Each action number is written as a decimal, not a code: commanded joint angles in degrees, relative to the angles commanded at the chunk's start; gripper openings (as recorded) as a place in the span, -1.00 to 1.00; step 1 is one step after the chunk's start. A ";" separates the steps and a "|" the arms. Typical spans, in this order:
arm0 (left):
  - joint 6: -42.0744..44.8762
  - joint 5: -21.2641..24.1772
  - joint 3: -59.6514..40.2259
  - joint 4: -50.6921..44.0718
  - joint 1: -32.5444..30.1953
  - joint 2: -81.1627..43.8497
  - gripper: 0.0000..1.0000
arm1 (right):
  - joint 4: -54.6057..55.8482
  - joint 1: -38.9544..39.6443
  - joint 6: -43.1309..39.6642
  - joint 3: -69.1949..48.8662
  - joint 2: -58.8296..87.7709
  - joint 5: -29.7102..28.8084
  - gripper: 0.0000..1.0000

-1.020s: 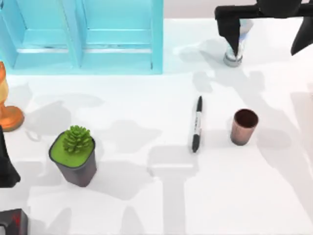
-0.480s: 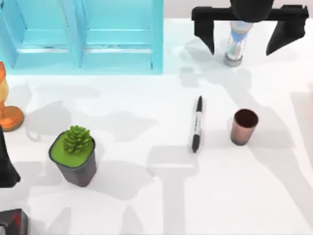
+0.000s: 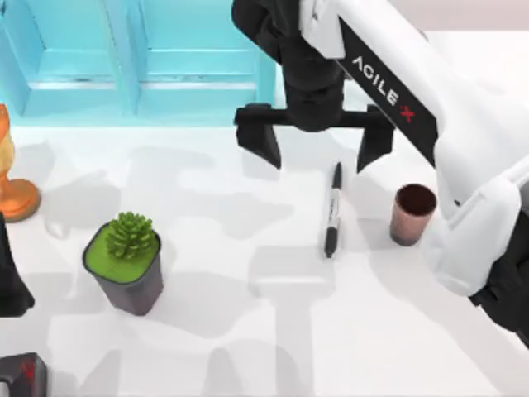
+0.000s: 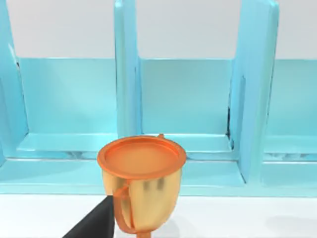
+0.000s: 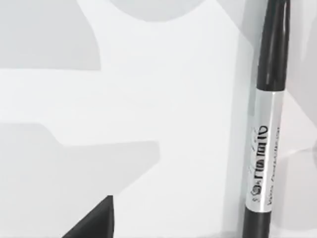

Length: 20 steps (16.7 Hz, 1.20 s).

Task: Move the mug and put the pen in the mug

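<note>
White table — pen label illegible; arm reads "AGILE X".

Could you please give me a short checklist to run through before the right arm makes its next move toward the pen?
1. Right gripper open: ok, its fingers are spread wide.
2. Right gripper empty: ok, nothing sits between its fingers.
3. Gripper lined up over the pen: not ok, it hovers off the pen's far end, and the right wrist view has the pen at the picture's edge.
4. Pen free to grasp: ok, it lies flat on the table, apart from the mug.
5. Mug ready to receive: ok, it stands upright with its mouth open.
6. Left arm out of the way: ok, parked at the table's left edge.
</note>
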<state>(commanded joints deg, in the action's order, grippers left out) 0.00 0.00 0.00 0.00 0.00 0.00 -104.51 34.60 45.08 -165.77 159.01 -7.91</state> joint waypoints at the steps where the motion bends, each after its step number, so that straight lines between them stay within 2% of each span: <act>1: 0.00 0.00 0.00 0.00 0.00 0.00 1.00 | -0.02 0.31 0.58 -0.37 0.60 -0.02 1.00; 4: 0.00 0.00 0.00 0.00 0.00 0.00 1.00 | -0.02 0.35 0.66 -0.41 0.68 -0.02 1.00; 5: 0.00 0.00 0.00 0.00 0.00 0.00 1.00 | 1.31 0.27 0.57 -8.76 4.99 0.37 1.00; 7: 0.00 0.00 0.00 0.00 0.00 0.00 1.00 | 1.17 0.26 0.56 -8.22 5.18 0.32 1.00; 12: 0.00 0.00 0.00 0.00 0.00 0.00 1.00 | 2.78 0.30 0.65 -1.65 4.81 -0.01 1.00; 20: 0.00 0.00 0.00 0.00 0.00 0.00 1.00 | 13.41 0.09 0.38 14.87 -1.13 -0.05 1.00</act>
<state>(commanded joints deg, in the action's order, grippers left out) 0.00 0.00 0.00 0.00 0.00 0.00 -91.09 34.68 45.46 -150.90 157.88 -7.95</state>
